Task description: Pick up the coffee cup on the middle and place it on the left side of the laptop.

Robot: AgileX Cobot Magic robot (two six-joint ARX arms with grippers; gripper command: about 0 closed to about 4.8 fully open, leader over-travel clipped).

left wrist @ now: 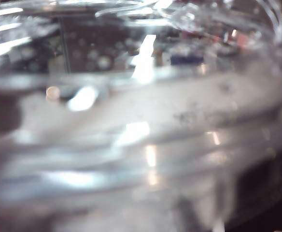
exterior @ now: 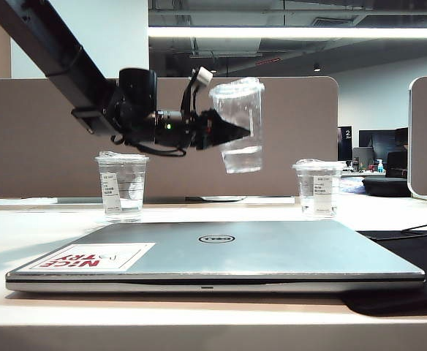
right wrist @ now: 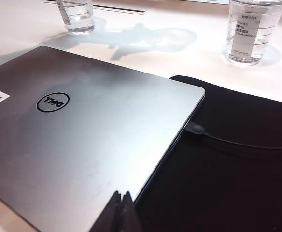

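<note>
A long ceiling strip light (exterior: 294, 32) glares bright above the left claw (exterior: 244, 131), whose own camera sees only smeared, out-of-focus glints, while its soft grey shadow (right wrist: 141, 39) lies on the white tabletop (right wrist: 20, 29) beyond the right claw (right wrist: 122, 199).

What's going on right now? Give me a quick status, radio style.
Left gripper shut on coffee cup, held in the air above the table. Right gripper shut, idle over laptop. Short labelled cup stands at left, possibly in the way.

White table (exterior: 23, 234), four things resting on it.
I see the laptop (exterior: 221, 252) and black mat (exterior: 418, 256) below the right gripper, two labelled cups (exterior: 121, 186) (exterior: 318, 188) flanking it.
</note>
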